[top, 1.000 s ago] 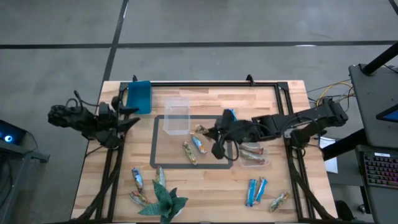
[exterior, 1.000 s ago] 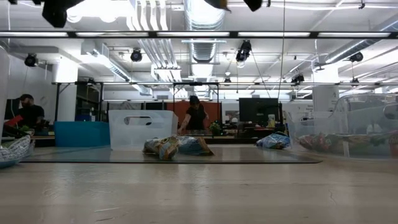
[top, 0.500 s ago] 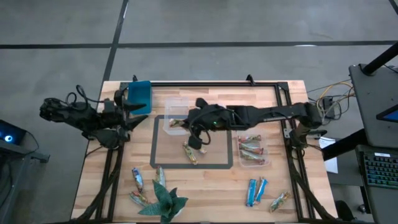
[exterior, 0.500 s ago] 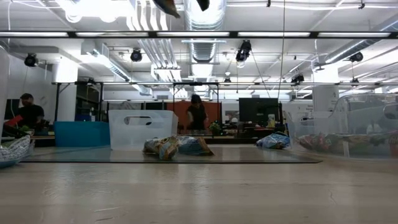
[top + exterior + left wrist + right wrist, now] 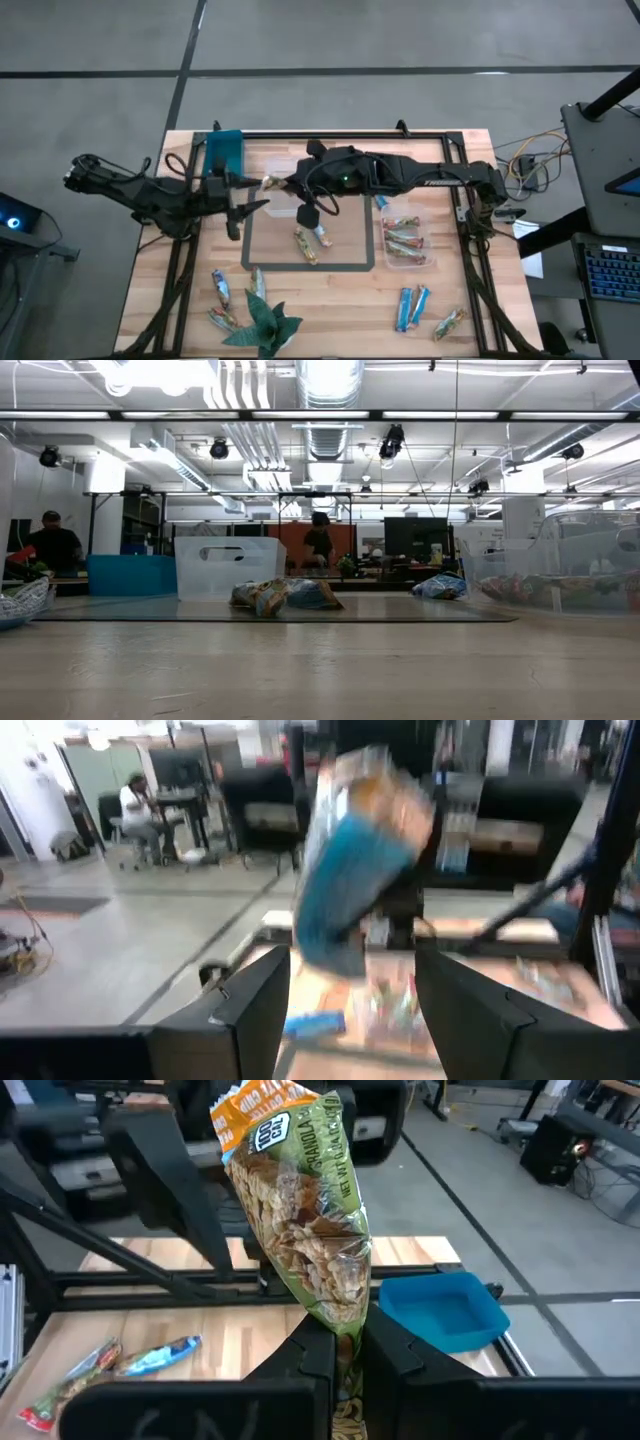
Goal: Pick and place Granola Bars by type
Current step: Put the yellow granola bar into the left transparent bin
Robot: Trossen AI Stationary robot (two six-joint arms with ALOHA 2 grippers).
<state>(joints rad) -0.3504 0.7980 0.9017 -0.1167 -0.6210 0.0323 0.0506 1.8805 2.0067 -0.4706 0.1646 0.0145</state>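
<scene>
My right gripper (image 5: 284,185) reaches across the table from the right and is shut on a granola bar (image 5: 300,1210) in a green and orange wrapper with a clear window. The bar (image 5: 271,183) is high above the table's far left part. My left gripper (image 5: 246,208) stands open just left of the bar, pointing at it. In the left wrist view the blurred bar (image 5: 350,870) shows ahead of the two spread fingers, and I see no touch. Two loose bars (image 5: 311,239) lie in the taped rectangle. More bars lie near left (image 5: 220,288) and near right (image 5: 410,306). My right gripper pinches the bar's end seam (image 5: 346,1320) between its two fingers. The fingers come nearly level from the table's right and lie along the bar. The bar sticks out past the fingertips, upright in the wrist view, and is lifted clear of the table.
A clear tub (image 5: 405,242) at the right holds several red and green bars. Another clear tub (image 5: 228,567) is partly under my right arm in the high view. A blue tub (image 5: 223,155) is at the far left. A green paper plant (image 5: 262,325) stands at the near edge.
My right gripper has carried the bar up and toward the table's left edge, from beside the right tub to above the far left part, rolling as it went. My left gripper has moved out from the left edge toward the bar and has risen. Both have left the low view's top.
</scene>
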